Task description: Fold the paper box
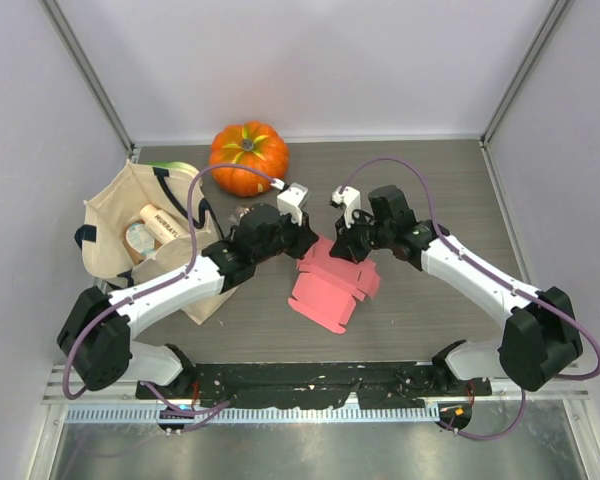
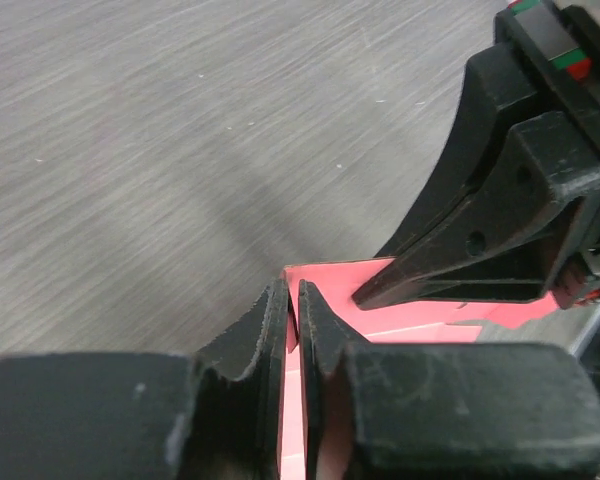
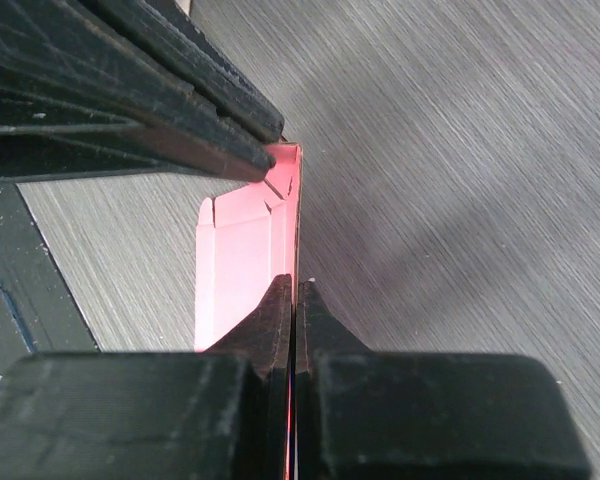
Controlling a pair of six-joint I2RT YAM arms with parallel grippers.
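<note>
Top view bright, even, sharp; faint soft shadows on bench (image 1: 410, 330) around paper box (image 1: 330, 285). Wrist views dimmer; near foreground blurred, bench grain beyond paper box sharp, pink edge glowing.

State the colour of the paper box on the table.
The paper box is plain pink-red, no pattern; best seen in the top external view.

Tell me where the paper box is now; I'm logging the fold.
In the top view, the paper box sits mid-table, its far edge pinched by the left gripper and right gripper.

One paper box (image 1: 330, 290), one pumpkin (image 1: 248, 158), one bag (image 1: 102, 240)
</note>
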